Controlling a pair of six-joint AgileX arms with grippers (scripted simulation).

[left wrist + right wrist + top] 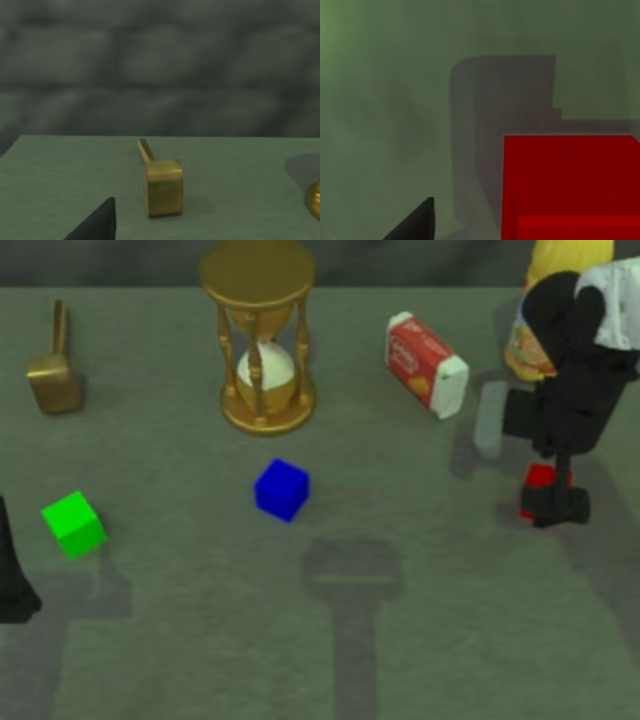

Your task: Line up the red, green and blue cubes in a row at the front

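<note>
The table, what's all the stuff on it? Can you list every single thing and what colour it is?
Red cube: one, bright red, right side of the table, under the right gripper.
Blue cube: one, deep blue, near the middle, in front of the hourglass.
Green cube: one, bright green, left side.
Hourglass: one, golden with white sand, standing at the back middle.
Mallet: one, golden, back left.
Packet: one, red and white, lying at the back right.
Bottle: one, yellow, back right corner, mostly hidden by the right arm.
Table: one, grey-green.
Left gripper: black, parked at the left edge.
Right gripper: black, over the red cube.
</note>
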